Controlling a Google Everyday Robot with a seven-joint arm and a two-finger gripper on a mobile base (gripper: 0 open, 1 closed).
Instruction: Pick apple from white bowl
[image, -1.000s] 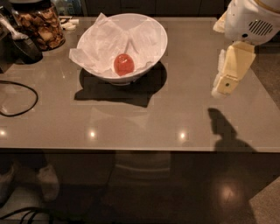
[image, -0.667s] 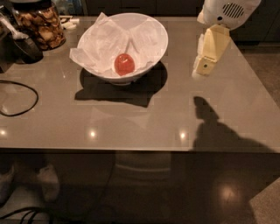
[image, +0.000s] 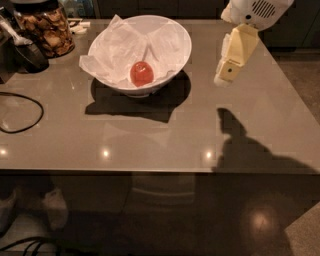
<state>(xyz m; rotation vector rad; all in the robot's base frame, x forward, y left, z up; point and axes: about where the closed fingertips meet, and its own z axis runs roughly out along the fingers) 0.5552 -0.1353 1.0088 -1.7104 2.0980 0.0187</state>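
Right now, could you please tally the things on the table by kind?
White bowl: 1
Apple: 1, inside that bowl
Paper liner: 1
Snack jar: 1
Black cable: 1
Total: 5; dark items at the left edge are unclear.
The tool hangs above the table, right of the bowl.

High front view, seemingly near table (image: 150, 135); hand (image: 224, 79) upper-right.

You see a glossy red-orange apple (image: 142, 73) in the white bowl (image: 184, 44), lined with plain white paper (image: 111, 50). At the bowl's three o'clock hangs your cream-yellow gripper (image: 224, 79), over a grey-brown table (image: 150, 137); the jar (image: 61, 19) at ten o'clock holds brown snacks (image: 46, 32).
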